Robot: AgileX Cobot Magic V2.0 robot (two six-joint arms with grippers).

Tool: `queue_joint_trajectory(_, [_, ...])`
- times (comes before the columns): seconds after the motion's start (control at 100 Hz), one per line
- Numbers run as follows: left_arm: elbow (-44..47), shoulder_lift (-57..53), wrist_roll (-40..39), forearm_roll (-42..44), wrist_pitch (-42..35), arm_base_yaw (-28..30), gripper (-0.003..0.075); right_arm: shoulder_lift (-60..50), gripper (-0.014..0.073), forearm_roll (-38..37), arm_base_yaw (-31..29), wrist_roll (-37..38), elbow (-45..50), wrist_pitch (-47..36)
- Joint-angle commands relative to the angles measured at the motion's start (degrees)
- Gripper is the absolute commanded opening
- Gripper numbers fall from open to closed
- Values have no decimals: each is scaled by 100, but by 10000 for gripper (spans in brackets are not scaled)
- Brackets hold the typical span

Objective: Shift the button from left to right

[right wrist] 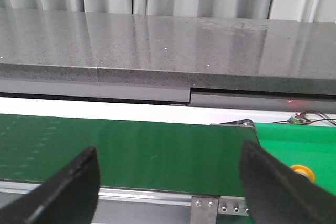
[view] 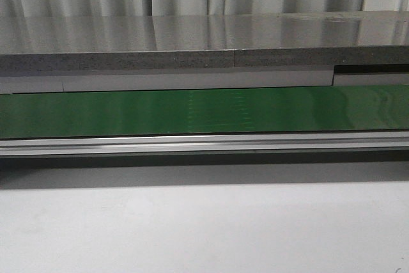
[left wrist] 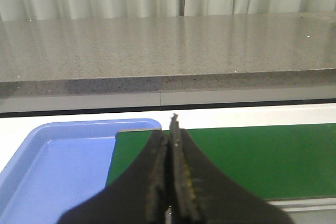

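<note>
In the right wrist view a small round yellow cap (right wrist: 302,171), apparently the button, peeks out beside one finger (right wrist: 273,187) and lies on a bright green surface (right wrist: 294,148) past the end of the belt; its body is hidden. My right gripper (right wrist: 168,153) hangs open over the dark green conveyor belt (right wrist: 147,148), with nothing between its fingers. My left gripper (left wrist: 170,129) is shut, its jaws pressed together with nothing visible between them, above the belt's other end (left wrist: 252,156). Neither gripper nor the button appears in the front view.
A blue tray (left wrist: 52,166) lies beside the belt's left end. The belt (view: 204,110) runs across the front view, with an aluminium rail (view: 204,144) before it and a grey stone ledge (view: 192,43) behind. White tabletop (view: 204,228) lies nearest. Thin wires (right wrist: 304,118) sit beyond the bright green surface.
</note>
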Motion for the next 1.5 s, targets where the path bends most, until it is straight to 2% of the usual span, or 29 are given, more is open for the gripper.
queue_joint_trajectory(0.0, [-152, 29, -17, -65, -476, -39, -21, 43, 409, 45, -11, -31, -158, -406])
queue_joint_trajectory(0.23, [-152, 29, -17, -65, -476, -39, -20, 43, -75, 45, -11, -31, -158, -401])
queue_joint_trajectory(1.16, [-152, 29, -17, -65, -476, -39, -20, 43, -67, 55, -11, -14, -129, -423])
queue_joint_trajectory(1.26, [-152, 29, -17, -65, -476, -39, -20, 8, -67, -107, 3, 361, -23, -521])
queue_joint_trajectory(1.49, [-152, 29, -17, -65, -476, -39, -20, -489, -67, -1408, 314, 1661, 573, -943])
